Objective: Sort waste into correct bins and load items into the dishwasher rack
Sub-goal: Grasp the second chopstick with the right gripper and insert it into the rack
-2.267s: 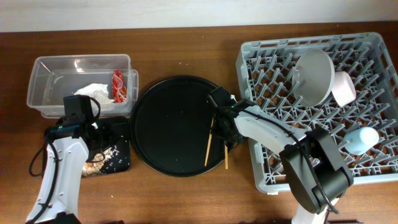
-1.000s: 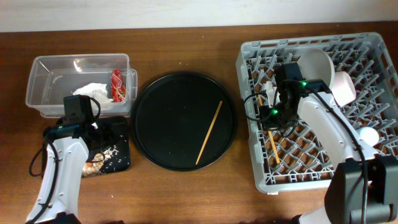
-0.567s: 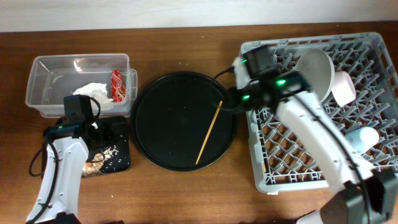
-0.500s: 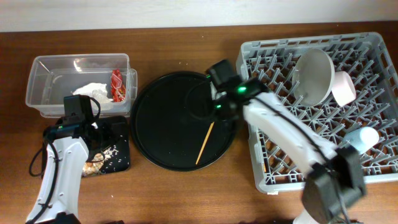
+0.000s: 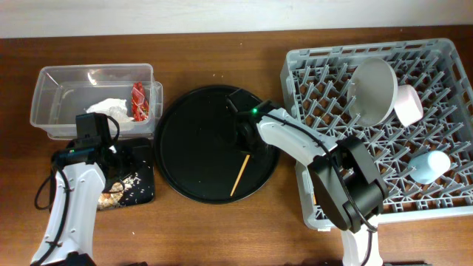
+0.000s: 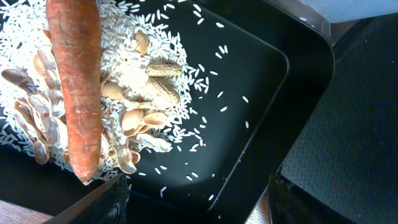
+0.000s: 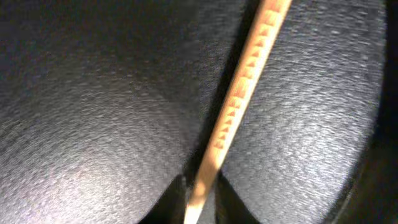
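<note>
Right gripper (image 7: pixel 200 200): fingers sit close on either side of the chopstick (image 7: pixel 239 99); cannot tell if clamped. The chopstick lies flat on the round black tray (image 5: pixel 196 148), running away from the fingertips.
Left gripper (image 6: pixel 196 208): fingers spread over the black rectangular tray (image 6: pixel 261 87); carrot (image 6: pixel 78 87) and rice scraps (image 6: pixel 143 68) lie ahead, to its left.

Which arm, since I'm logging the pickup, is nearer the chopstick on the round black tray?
Right. The right gripper straddles the chopstick at its upper end; the left gripper hangs over the rectangular black tray, well away from it.
</note>
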{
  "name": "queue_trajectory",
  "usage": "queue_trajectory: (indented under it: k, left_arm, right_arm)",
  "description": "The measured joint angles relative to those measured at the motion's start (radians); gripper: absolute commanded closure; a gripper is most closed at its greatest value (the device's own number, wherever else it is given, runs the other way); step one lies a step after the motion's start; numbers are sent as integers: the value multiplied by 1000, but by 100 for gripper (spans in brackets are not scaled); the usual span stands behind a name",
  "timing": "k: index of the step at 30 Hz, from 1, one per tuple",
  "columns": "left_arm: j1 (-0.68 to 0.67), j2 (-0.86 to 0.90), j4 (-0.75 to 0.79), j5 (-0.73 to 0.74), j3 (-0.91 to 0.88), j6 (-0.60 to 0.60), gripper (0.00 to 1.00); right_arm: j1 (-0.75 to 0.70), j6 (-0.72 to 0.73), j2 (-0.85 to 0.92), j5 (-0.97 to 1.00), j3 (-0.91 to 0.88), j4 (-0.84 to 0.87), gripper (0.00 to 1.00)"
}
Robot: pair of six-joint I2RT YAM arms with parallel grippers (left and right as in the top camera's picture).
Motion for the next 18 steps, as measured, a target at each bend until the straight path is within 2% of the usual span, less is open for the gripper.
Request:
queue_trajectory:
  k: [2,5,8,11,12,13,16,18]
  left_arm:
    - [0,0,0,0,0,0,29]
    - [0,0,0,0,0,0,29]
    - [0,0,0,0,0,0,29]
    - [0,0,0,0,0,0,29]
    - [0,0,1,0,0,0,29]
    - [0,0,0,0,0,0,29]
    - [0,0,1,0,0,0,29]
    - [0,0,1,0,0,0,29]
  right_arm:
    - [0,44,1,-2,2,-21,95]
    - [0,85,1,-1,8,-28,96]
    - [0,40,-3,-4,26,-40,96]
    - [-8,-80,-115,-8,36,-65,96]
    - [-34,-173,-195,-11,40,-110,96]
    - [-70,-237,-262,-10,45,-129,96]
    - [-236,-496,-399,-11,60,-333,96]
    - [-335,-593,-428,-11,61,-401,96]
